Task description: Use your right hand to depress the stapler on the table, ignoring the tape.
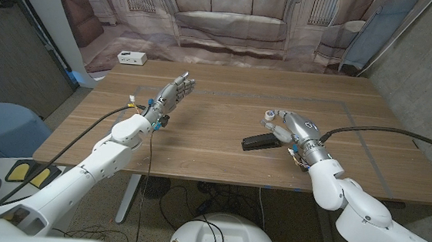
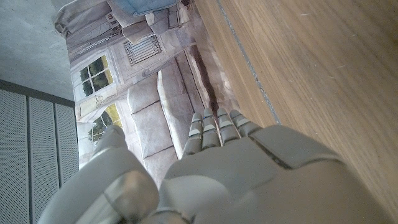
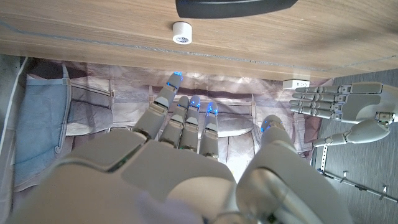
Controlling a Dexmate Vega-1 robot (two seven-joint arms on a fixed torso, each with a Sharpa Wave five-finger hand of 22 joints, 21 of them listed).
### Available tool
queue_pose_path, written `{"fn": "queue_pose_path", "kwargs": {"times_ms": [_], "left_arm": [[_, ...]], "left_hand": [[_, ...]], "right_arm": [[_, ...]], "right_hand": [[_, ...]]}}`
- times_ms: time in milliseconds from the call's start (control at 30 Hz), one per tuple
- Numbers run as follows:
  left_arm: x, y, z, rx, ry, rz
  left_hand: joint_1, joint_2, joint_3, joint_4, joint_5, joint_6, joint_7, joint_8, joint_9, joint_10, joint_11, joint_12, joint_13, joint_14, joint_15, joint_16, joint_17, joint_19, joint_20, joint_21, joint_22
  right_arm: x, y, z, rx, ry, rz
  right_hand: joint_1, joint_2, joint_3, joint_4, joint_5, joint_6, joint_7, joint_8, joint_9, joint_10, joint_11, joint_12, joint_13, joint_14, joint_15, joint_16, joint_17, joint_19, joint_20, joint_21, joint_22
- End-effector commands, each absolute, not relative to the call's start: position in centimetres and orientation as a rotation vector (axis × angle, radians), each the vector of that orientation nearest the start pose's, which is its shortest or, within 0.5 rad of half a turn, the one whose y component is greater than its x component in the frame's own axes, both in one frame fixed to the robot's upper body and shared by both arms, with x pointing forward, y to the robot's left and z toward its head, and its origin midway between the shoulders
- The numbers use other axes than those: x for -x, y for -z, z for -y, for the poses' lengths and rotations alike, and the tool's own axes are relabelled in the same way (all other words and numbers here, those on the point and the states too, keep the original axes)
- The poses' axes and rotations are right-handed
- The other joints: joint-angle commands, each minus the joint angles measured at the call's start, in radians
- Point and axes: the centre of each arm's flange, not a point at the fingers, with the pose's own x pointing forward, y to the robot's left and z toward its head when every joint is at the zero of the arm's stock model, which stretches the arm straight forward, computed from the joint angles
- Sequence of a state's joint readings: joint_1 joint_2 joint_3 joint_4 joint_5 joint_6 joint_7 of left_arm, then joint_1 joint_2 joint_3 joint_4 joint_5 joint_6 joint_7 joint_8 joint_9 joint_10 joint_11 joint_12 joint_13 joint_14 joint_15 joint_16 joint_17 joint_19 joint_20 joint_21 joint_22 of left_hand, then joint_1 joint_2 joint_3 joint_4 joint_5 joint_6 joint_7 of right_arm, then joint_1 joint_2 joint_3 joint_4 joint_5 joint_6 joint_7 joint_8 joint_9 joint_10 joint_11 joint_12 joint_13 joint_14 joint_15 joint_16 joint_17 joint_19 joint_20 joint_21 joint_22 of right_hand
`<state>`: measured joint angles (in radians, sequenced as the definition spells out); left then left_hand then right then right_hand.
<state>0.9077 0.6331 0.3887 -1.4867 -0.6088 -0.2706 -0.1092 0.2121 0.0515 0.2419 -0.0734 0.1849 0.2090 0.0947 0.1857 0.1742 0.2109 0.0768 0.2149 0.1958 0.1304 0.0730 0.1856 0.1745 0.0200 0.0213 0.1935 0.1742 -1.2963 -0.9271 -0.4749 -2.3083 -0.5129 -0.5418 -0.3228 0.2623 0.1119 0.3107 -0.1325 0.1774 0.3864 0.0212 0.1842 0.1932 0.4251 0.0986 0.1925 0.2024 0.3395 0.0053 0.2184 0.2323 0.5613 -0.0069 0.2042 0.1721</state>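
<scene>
on the right half of the table: long black plastic stapler (image 1: 260, 143) lying flat on the wood, just beside the right hand (image 1: 296, 127)
handling: looks rigid and fairly light; smooth top likely slick, so it may skid or pivot if pushed off-centre
where to press: judged best straight down on the top arm near its front end; no lifting grip needed
right hand: holds nothing, fingers (image 3: 186, 118) spread and slightly curled, near the stapler; contact cannot be told
small white tape roll (image 1: 268, 119): squat plastic ring, just beyond the stapler and near the fingertips; to be left alone
left hand (image 1: 172, 94): unoccupied, fingers straight and together, raised well apart from the stapler
wooden table (image 1: 198, 150): matte brown planks with visible grain, hard and level
white power strip (image 1: 131, 58): at the far left corner
</scene>
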Motion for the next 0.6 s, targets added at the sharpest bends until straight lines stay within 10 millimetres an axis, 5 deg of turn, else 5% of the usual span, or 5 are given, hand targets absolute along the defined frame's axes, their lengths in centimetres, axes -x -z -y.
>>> {"fn": "queue_pose_path", "kwargs": {"times_ms": [33,600], "left_arm": [[-60.9,2.3,-27.4,-0.126,0.354,0.631],[-60.9,2.3,-27.9,-0.126,0.355,0.639]], "left_hand": [[-0.007,0.004,0.002,-0.005,-0.001,0.005,0.001,0.003,0.004,0.010,-0.002,-0.003,0.000,0.006,-0.002,0.003,0.005,0.001,0.003,0.005,0.006],[-0.008,0.004,0.002,-0.007,-0.001,0.006,0.001,0.003,0.004,0.010,-0.003,-0.003,0.000,0.007,-0.002,0.003,0.005,0.002,0.002,0.005,0.006]], "right_arm": [[-46.5,6.4,20.8,1.123,0.150,0.680],[-47.5,6.7,22.3,0.778,0.086,0.708]], "right_hand": [[0.008,-0.006,0.000,-0.008,0.002,-0.003,0.002,-0.004,0.003,0.004,-0.002,0.007,0.003,0.015,0.000,0.005,0.003,0.009,0.000,0.005,0.003],[0.004,-0.011,-0.005,-0.006,0.000,0.019,0.012,0.011,0.002,0.005,0.011,0.008,0.002,0.010,0.012,0.005,0.005,-0.002,0.009,-0.001,0.003]]}}
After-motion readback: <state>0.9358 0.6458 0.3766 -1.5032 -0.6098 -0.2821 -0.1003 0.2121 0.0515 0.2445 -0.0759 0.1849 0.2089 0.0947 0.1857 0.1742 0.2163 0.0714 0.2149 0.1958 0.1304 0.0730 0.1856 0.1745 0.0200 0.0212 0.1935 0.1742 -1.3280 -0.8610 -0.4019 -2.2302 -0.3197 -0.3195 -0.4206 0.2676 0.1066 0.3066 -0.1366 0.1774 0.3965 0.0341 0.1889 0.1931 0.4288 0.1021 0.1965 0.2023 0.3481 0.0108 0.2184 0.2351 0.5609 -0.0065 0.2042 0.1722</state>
